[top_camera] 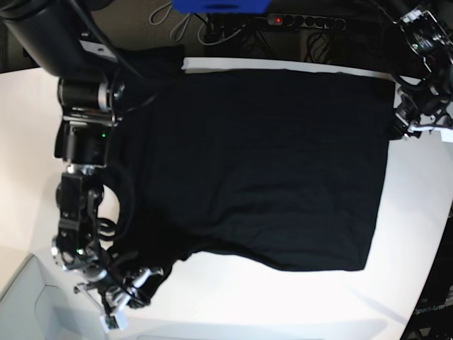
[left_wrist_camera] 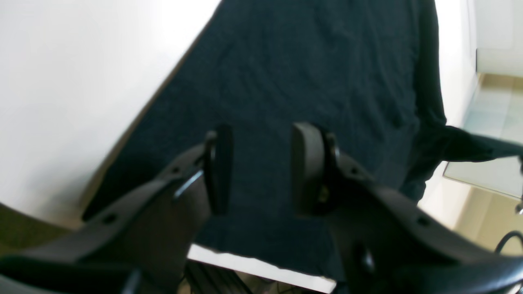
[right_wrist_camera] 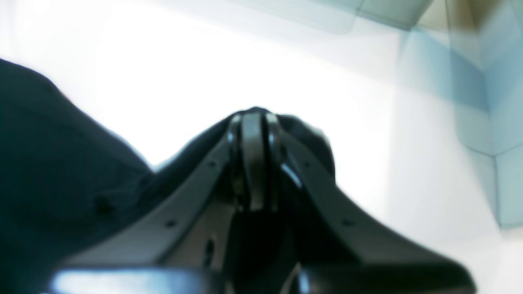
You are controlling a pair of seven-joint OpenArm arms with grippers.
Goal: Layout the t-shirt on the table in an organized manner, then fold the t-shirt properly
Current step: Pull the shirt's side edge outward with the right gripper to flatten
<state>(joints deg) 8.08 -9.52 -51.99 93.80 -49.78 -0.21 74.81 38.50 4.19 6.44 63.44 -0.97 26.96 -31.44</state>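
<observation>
- t-shirt [top_camera: 262,170] lies plain black side up on the white tabletop [top_camera: 21,142], mostly flat, long axis running across the base view; one sleeve bunched at lower left
- right tool [right_wrist_camera: 255,122] sits at that bunched sleeve, jaws closed on a fold of the cloth; arm stretched down along the shirt's side edge
- left tool [left_wrist_camera: 259,167] hovers over the opposite end, jaws apart, nothing between them
- judgement: right arm is placed to draw the sleeve outward
</observation>
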